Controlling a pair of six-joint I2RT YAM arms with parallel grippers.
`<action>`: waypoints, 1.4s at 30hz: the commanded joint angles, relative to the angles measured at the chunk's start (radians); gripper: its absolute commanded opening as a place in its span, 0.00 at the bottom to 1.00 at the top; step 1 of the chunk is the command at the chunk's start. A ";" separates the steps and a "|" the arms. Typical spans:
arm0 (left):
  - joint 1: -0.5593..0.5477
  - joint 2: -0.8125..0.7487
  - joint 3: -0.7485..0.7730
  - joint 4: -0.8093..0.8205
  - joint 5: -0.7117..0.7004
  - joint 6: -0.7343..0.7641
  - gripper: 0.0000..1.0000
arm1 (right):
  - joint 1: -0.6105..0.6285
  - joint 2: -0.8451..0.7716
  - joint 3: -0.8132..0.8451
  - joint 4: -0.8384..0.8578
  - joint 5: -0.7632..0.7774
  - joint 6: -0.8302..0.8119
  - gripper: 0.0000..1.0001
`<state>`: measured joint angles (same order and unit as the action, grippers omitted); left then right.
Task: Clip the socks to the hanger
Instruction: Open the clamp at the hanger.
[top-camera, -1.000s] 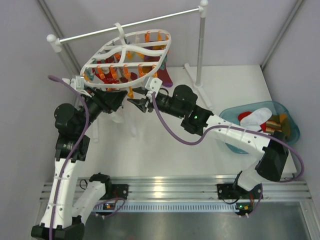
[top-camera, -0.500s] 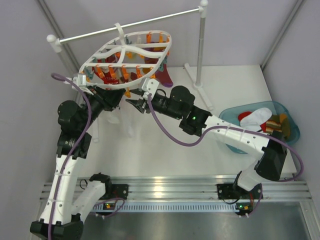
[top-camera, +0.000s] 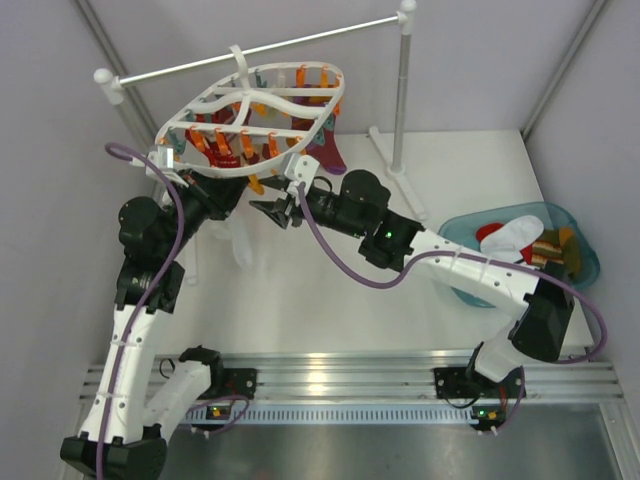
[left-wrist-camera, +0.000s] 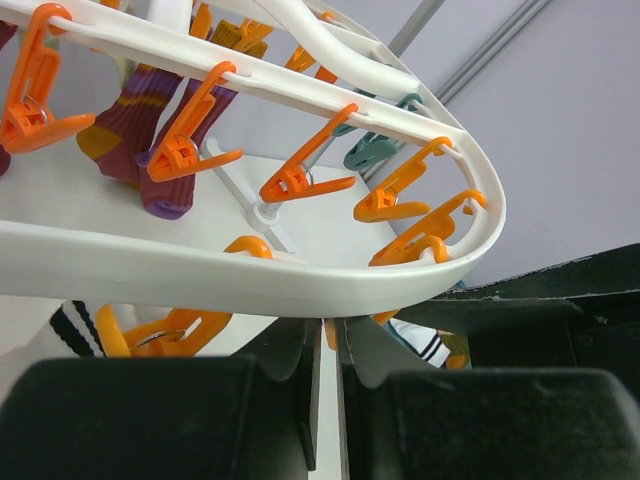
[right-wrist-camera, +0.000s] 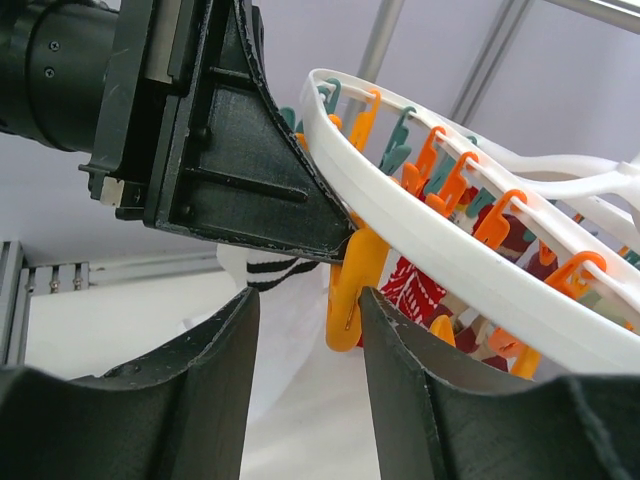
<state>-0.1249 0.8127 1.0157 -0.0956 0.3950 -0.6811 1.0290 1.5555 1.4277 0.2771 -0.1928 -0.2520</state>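
From above: shows the hanger (top-camera: 250, 125) hooked on the rail (top-camera: 300, 42), with a maroon sock (top-camera: 327, 152) among those already clipped beneath. Places the left hand (top-camera: 222, 200) under the near rim, a white sock (top-camera: 240, 242) dangling below it, and the right hand (top-camera: 268, 212) just beside, pointing toward it. Leaves more socks (top-camera: 520, 238) in the blue basin (top-camera: 585, 262) at the right of the counter (top-camera: 330, 300), so judged well short of done.

From the left wrist: looks up at the hanger rim and its orange clips (left-wrist-camera: 300, 183), most of them bare, the maroon sock hanging off a far one. Shows the fingers (left-wrist-camera: 250, 400) pressed almost together, seemingly pinching the white sock, its black stripes peeking out on the left.

From the right wrist: shows the fingers (right-wrist-camera: 200, 400) spread, with one orange clip (right-wrist-camera: 345, 290) between them and apparently untouched. Finds the white sock just behind that clip, under the tip of the left hand. Judged mid-step: not yet clipped, with the basin load to follow.
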 joint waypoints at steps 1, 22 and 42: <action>-0.004 -0.010 0.050 0.034 0.041 0.003 0.06 | -0.023 0.020 0.062 -0.003 0.027 0.030 0.45; -0.004 -0.030 0.046 0.008 0.035 -0.018 0.33 | -0.035 0.055 0.103 -0.021 0.006 0.045 0.02; -0.004 -0.037 0.023 0.063 0.021 -0.084 0.58 | 0.000 0.034 0.091 -0.033 0.052 0.042 0.00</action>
<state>-0.1253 0.7689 1.0214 -0.0956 0.4419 -0.7551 1.0138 1.6234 1.4757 0.2222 -0.1493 -0.2085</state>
